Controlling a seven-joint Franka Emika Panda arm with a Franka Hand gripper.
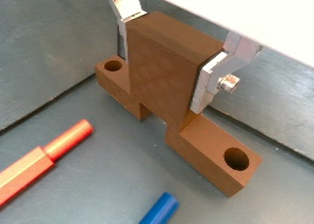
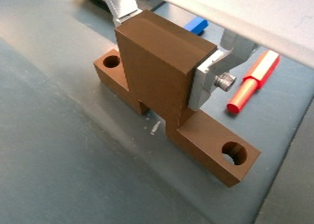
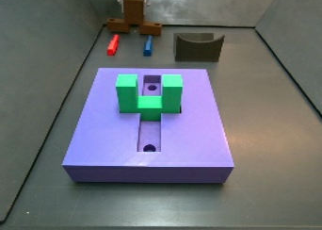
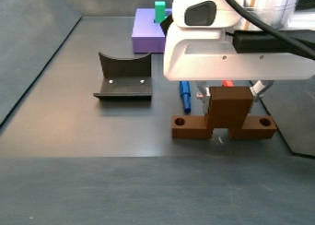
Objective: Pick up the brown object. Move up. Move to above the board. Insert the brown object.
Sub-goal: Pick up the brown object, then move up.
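Grey tabletop (image 3: 270, 130) with low grey walls lies under me, and the brown object (image 1: 166, 76) stands on it near the far edge as a side view shows, well away from the board (image 3: 189, 139). Its upright stem rises between my fingers (image 2: 208, 76), and its crosspiece lies flat on the floor with a round hole at each end. My gripper (image 1: 172, 49) is down over that stem; the silver plates press its two opposite faces in both wrist views (image 2: 166, 44), so my jaws are pinching the brown object while its base rests on the table.

Just beside it lie a red peg (image 1: 43, 154) and a blue peg (image 1: 156, 209), both flat on the floor and apart from the crosspiece. A dark grey curved block (image 4: 123, 76) sits farther along the same far edge.

The board occupies the middle of the table, its lengthwise groove showing round holes, and a green U-shaped block (image 3: 149, 94) sits on top across the groove.
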